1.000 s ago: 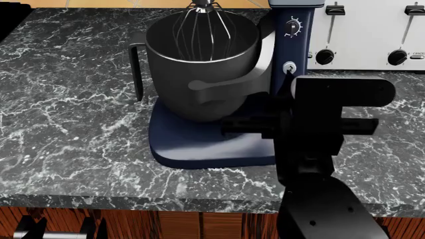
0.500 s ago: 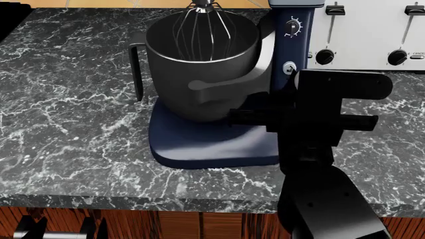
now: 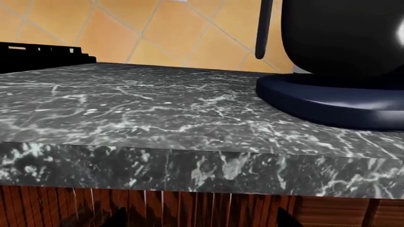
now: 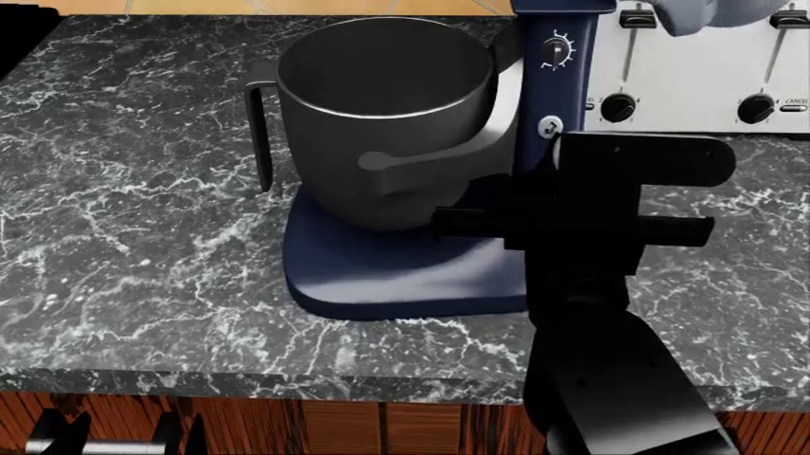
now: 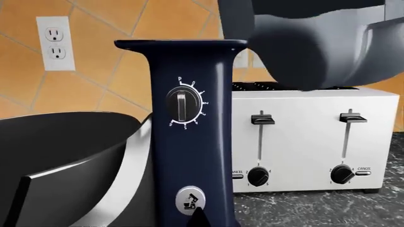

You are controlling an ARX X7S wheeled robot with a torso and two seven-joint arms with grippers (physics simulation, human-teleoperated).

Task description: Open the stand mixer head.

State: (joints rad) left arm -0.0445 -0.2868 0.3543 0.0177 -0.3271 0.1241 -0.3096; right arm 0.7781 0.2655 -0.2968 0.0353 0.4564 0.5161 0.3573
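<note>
The stand mixer head [image 5: 309, 42] is tilted up above the navy column [image 5: 189, 142], its rounded underside filling the upper part of the right wrist view. No whisk shows in the dark grey bowl [image 4: 379, 114]. My right gripper [image 5: 198, 217] is shut, and its single dark tip sits just under the white round button [image 5: 190, 198] low on the column. In the head view that gripper [image 4: 553, 144] is pressed against the column [image 4: 557, 81] beside the button. My left gripper [image 3: 202, 223] is open, low in front of the counter's edge, with nothing between its fingers.
A white toaster [image 4: 708, 76] with black knobs stands right behind the column. The mixer's navy base [image 4: 379, 270] rests on the marble counter [image 4: 127, 237]. Below the counter's front edge are wooden cabinet fronts [image 3: 189, 208]. A wall socket [image 5: 56, 42] sits on the tiled wall.
The whisk has lifted out of the bowl and the mixer head has swung up, part of it still showing at the top right of the head view. My right gripper stayed against the column's button.
</note>
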